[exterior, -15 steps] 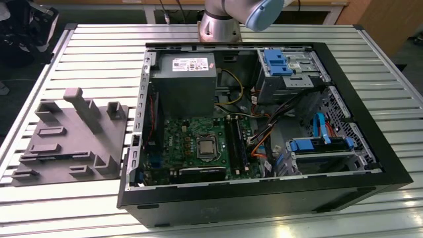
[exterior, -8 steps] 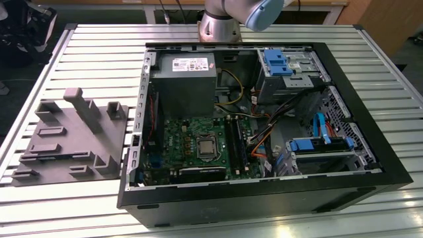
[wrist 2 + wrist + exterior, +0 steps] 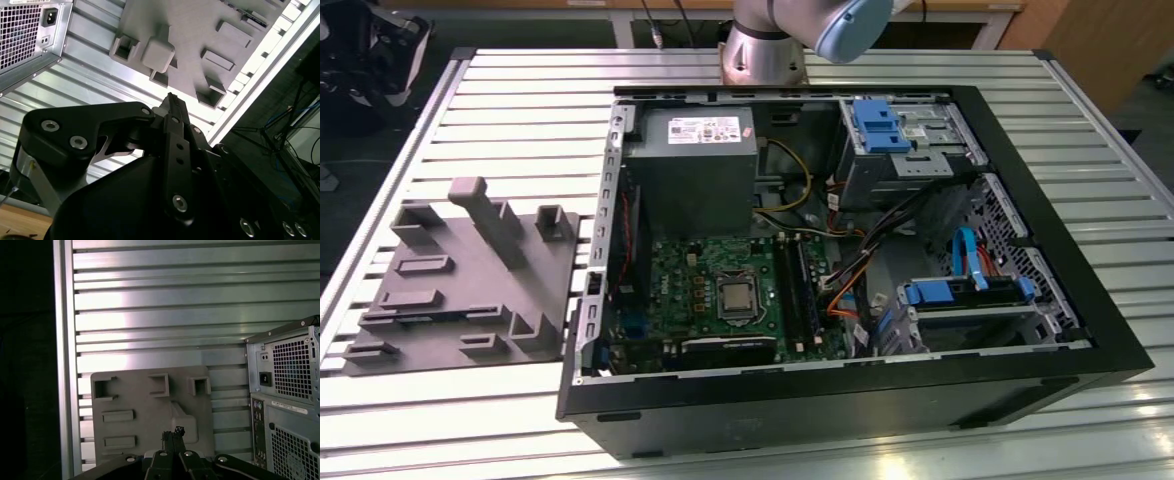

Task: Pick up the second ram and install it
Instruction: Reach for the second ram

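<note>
over one grey tray (image 3: 135, 390), one tool (image 3: 173, 432)

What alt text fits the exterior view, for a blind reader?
An open computer case lies on a slatted metal table, its green motherboard exposed. A grey holder tray sits at the exterior view's left, the robot arm behind it.
</note>
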Robot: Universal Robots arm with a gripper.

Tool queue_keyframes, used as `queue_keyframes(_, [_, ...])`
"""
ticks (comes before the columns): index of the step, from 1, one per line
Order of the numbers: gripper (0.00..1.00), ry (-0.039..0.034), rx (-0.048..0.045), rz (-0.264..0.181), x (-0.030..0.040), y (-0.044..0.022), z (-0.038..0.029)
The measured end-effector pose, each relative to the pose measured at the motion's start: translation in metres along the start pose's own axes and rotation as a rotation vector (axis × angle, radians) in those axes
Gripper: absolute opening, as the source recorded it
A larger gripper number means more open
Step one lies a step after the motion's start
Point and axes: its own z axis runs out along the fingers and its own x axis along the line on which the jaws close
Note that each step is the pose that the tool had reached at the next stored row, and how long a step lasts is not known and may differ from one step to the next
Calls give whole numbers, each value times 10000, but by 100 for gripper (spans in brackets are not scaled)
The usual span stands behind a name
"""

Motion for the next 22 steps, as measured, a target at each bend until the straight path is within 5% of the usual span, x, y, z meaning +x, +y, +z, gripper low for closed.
queue_keyframes(22, [11,0,0,-1,44,-32,-1])
